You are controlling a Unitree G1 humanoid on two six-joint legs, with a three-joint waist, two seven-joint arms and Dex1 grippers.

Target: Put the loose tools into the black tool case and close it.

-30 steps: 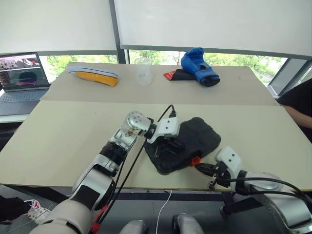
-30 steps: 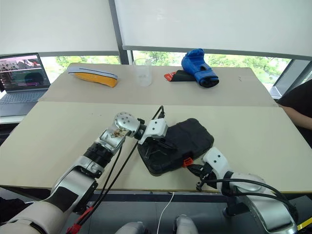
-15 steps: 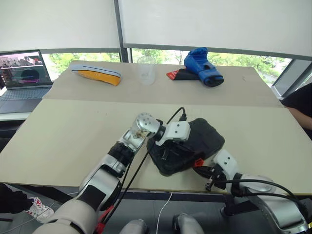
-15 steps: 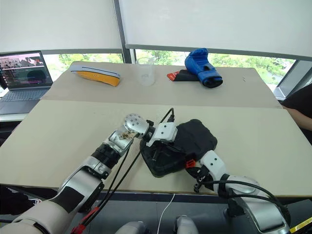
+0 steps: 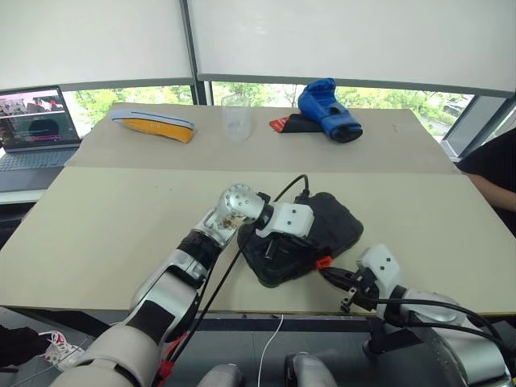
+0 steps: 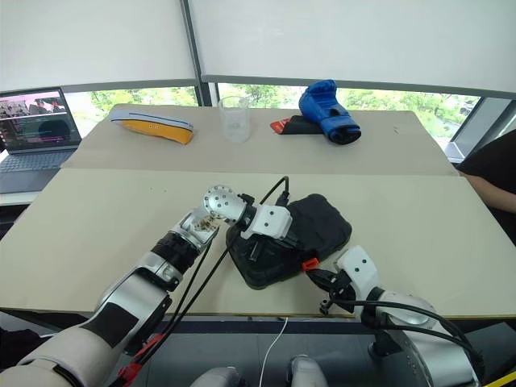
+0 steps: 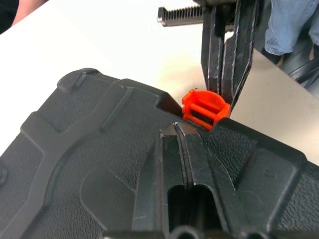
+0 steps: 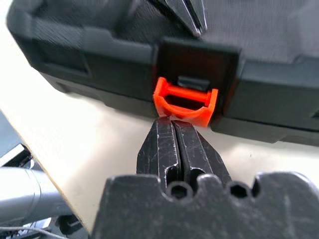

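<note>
on the table there is one black tool case (image 5: 302,238) with one orange latch (image 5: 323,261), one blue boxing glove (image 5: 326,110), one clear cup (image 5: 235,118), and one laptop (image 5: 34,129) at nine o'clock.

my left arm: reaches in from 7 o'clock, wrist bent toward 3 | my left hand (image 5: 270,251): fingers pressed together, angled down | my right hand (image 5: 329,276): fingers together, pointing toward 10 o'clock

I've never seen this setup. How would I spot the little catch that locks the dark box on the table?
Find the long beige table, then the closed black moulded-plastic case near its front edge. On the case's front side sits a small orange plastic latch, the only bright spot on the case, with the right claw shut, tips touching it.
</note>
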